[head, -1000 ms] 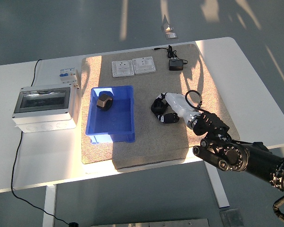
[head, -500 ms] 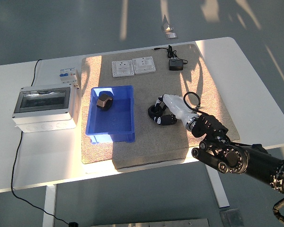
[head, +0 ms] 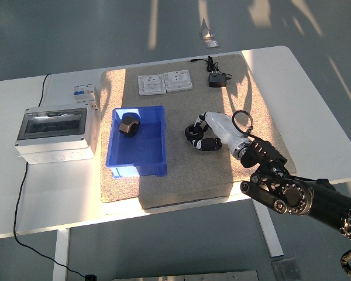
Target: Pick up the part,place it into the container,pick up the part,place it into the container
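Note:
A blue container (head: 155,153) sits on the left half of a tan mat (head: 181,181). One dark brown part (head: 128,124) lies in its far left corner. My right hand (head: 202,137), white-backed and black at the tip, rests low over the mat just right of the container, its black arm (head: 304,199) coming in from the lower right. The end of the hand is so dark that I cannot make out whether there is a second part there. The left arm is out of view.
A grey enclosure with a clear lid (head: 55,132) stands left of the container, with a small breaker (head: 85,92) behind it. Two white socket plates (head: 152,85) (head: 178,81) and a black adapter (head: 216,79) lie at the mat's far edge.
The right hand stayed in about the same place over the mat, only rising slightly. The part in the container has not moved.

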Available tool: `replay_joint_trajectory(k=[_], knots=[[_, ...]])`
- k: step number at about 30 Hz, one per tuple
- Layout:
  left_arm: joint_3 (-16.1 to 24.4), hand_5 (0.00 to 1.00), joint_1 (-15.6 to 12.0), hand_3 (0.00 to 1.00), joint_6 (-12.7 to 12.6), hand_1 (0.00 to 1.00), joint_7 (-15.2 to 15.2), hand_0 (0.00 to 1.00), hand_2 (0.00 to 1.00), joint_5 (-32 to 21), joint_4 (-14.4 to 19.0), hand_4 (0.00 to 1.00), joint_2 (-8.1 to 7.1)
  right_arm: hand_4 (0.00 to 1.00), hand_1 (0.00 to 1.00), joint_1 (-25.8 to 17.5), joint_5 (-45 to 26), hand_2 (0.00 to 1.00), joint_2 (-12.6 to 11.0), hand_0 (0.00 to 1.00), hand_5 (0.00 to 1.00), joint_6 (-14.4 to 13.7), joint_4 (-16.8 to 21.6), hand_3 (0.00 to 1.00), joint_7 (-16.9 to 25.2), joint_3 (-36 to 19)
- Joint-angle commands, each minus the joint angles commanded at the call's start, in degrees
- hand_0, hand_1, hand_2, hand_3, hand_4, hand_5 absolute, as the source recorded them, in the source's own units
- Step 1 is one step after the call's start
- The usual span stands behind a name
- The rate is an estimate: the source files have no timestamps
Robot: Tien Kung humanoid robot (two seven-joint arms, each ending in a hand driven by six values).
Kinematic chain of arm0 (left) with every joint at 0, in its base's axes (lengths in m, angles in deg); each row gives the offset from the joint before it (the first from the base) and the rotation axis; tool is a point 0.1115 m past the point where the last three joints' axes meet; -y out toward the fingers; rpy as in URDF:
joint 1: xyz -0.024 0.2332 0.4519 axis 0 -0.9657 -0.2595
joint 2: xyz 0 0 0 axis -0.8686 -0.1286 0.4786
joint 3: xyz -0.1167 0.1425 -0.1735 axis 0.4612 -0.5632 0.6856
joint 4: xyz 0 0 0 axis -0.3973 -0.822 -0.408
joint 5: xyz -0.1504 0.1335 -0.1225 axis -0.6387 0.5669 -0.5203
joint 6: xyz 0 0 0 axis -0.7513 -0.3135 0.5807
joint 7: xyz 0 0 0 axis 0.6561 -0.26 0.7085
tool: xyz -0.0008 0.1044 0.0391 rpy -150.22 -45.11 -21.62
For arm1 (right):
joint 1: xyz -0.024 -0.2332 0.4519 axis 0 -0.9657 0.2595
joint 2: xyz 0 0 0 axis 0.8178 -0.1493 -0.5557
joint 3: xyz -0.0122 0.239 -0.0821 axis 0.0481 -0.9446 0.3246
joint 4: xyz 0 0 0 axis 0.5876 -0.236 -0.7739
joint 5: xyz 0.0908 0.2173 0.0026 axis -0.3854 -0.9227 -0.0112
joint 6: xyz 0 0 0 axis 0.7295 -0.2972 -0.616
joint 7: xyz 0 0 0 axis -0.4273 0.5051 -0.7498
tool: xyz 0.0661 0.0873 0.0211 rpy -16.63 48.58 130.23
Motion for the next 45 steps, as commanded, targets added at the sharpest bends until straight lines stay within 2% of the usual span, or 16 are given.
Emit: replay_joint_trajectory(k=[7, 13, 16, 18, 21, 22, 28, 29, 30, 34, 35, 40, 41, 42, 45], knots=[[-0.01, 0.866, -0.01, 0.737, -0.03, 0.661, 0.05, 0.676, 0.662, -0.14, 0.0, 0.809, 0.05, 0.69, 0.53, -0.59, -3.22, 0.471, -0.85, 0.837, 0.17, -2.09, 1.83, 0.396, 1.97, -2.01], [0.13, 0.866, -0.16, 0.737, -0.03, 0.661, 0.05, 0.677, 0.662, 0.02, 0.0, 0.809, 0.03, 0.701, 0.521, -0.14, -5.88, 0.463, -1.5, 0.831, 0.188, -4.5, 8.12, 0.393, 4.01, -3.03], [0.21, 0.868, -0.24, 0.737, -0.01, 0.661, 0.08, 0.676, 0.662, 0.22, 0.0, 0.807, -0.02, 0.702, 0.521, 0.9, -5.43, 0.456, -1.42, 0.827, 0.189, -4.71, 11.85, 0.387, 4.68, -2.37], [0.19, 0.868, -0.24, 0.737, -0.01, 0.661, 0.11, 0.676, 0.662, 0.26, 0.0, 0.807, -0.07, 0.702, 0.521, 1.91, -3.56, 0.456, -1.25, 0.827, 0.189, -2.92, 14.55, 0.387, 3.84, -1.56], [0.08, 0.868, -0.16, 0.737, -0.04, 0.661, 0.15, 0.676, 0.662, 0.11, 0.0, 0.807, -0.13, 0.702, 0.521, 3.56, 0.82, 0.456, -0.78, 0.827, 0.189, 1.51, 17.91, 0.387, 0.58, 0.01], [0.04, 0.868, -0.08, 0.737, -0.05, 0.661, 0.15, 0.677, 0.662, 0.06, 0.0, 0.806, -0.15, 0.702, 0.566, 4.24, 2.49, 0.525, -0.48, 0.844, 0.189, 3.28, 18.44, 0.451, -0.76, 0.89], [-0.19, 0.868, 0.11, 0.737, -0.12, 0.661, 0.11, 0.677, 0.662, -0.34, 0.0, 0.806, -0.22, 0.702, 0.566, 5.73, 10.76, 0.525, 0.49, 0.844, 0.189, 11.8, 17.38, 0.451, -6.9, 2.89], [-0.17, 0.867, 0.12, 0.738, -0.12, 0.662, 0.1, 0.677, 0.662, -0.31, 0.0, 0.806, -0.23, 0.68, 0.822, 5.76, 11.8, 0.805, 0.57, 0.998, 0.227, 12.75, 17.13, 0.754, -7.25, 2.97], [-0.15, 0.867, 0.13, 0.738, -0.12, 0.662, 0.09, 0.677, 0.662, -0.26, 0.0, 0.806, -0.23, 0.68, 0.822, 5.76, 12.84, 0.805, 0.63, 0.998, 0.227, 13.45, 16.87, 0.754, -7.52, 3.04], [-0.11, 0.867, 0.13, 0.738, -0.11, 0.662, 0.1, 0.677, 0.662, -0.17, 0.0, 0.806, -0.24, 0.68, 0.822, 5.69, 14.5, 0.805, 0.71, 0.998, 0.227, 13.74, 16.38, 0.754, -7.67, 3.1], [-0.1, 0.866, 0.12, 0.737, -0.1, 0.662, 0.11, 0.677, 0.662, -0.14, 0.0, 0.805, -0.24, 0.682, 0.939, 5.67, 14.69, 0.908, 0.72, 0.998, 0.261, 13.6, 16.33, 0.857, -7.57, 3.11], [-0.07, 0.866, 0.05, 0.737, -0.08, 0.662, 0.17, 0.677, 0.662, -0.04, 0.0, 0.805, -0.24, 0.682, 0.939, 5.54, 15.27, 0.908, 0.67, 0.998, 0.261, 12.88, 16.36, 0.857, -6.71, 3.03], [-0.06, 0.866, 0.03, 0.737, -0.08, 0.663, 0.18, 0.676, 0.662, -0.01, 0.0, 0.806, -0.25, 0.699, 0.992, 5.48, 15.26, 0.971, 0.63, 0.998, 0.247, 12.88, 16.39, 0.943, -6.58, 2.96], [-0.05, 0.866, 0.03, 0.737, -0.07, 0.663, 0.19, 0.676, 0.662, 0.03, 0.0, 0.806, -0.25, 0.699, 0.992, 5.39, 15.12, 0.971, 0.58, 0.998, 0.247, 12.73, 16.4, 0.943, -6.36, 2.86], [-0.04, 0.866, 0.05, 0.737, -0.07, 0.663, 0.16, 0.676, 0.662, 0.06, 0.0, 0.806, -0.24, 0.699, 0.992, 4.73, 12.77, 0.971, 0.21, 0.998, 0.247, 9.97, 16.14, 0.943, -4.0, 2.02]])
